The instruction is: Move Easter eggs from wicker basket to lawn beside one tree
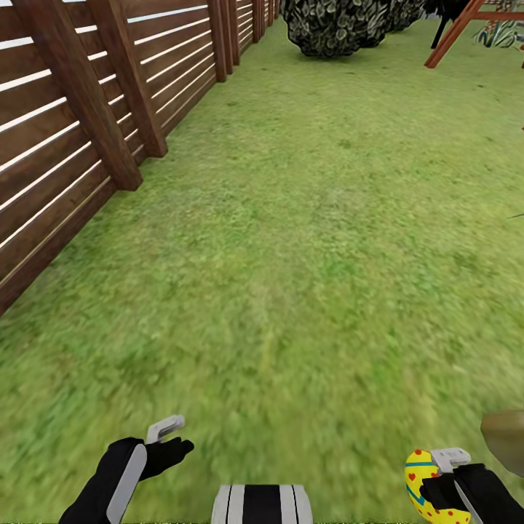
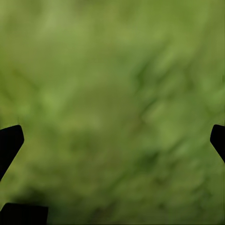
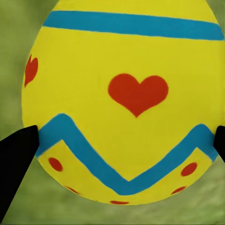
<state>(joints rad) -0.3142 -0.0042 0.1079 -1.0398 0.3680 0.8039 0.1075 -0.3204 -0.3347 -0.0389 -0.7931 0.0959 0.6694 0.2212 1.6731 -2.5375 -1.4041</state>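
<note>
An Easter egg (image 1: 418, 474), yellow with red hearts and dots and blue bands, sits between the fingers of my right gripper (image 1: 439, 482) low at the right of the head view. The right wrist view shows the same egg (image 3: 126, 93) close up, with the right gripper (image 3: 117, 150) shut on its sides over blurred grass. My left gripper (image 1: 173, 439) hangs low at the left, above the lawn (image 1: 306, 255). Seen from the left wrist, the left gripper (image 2: 112, 140) is open, with only grass between its fingers. The wicker basket and the tree are out of view.
A brown slatted fence (image 1: 65, 145) with slanted posts runs along the left side. A round dark bush (image 1: 335, 25) and a wooden swing frame (image 1: 458, 33) stand at the far end. A brownish rounded shape (image 1: 506, 437) that I cannot identify pokes in at the right edge.
</note>
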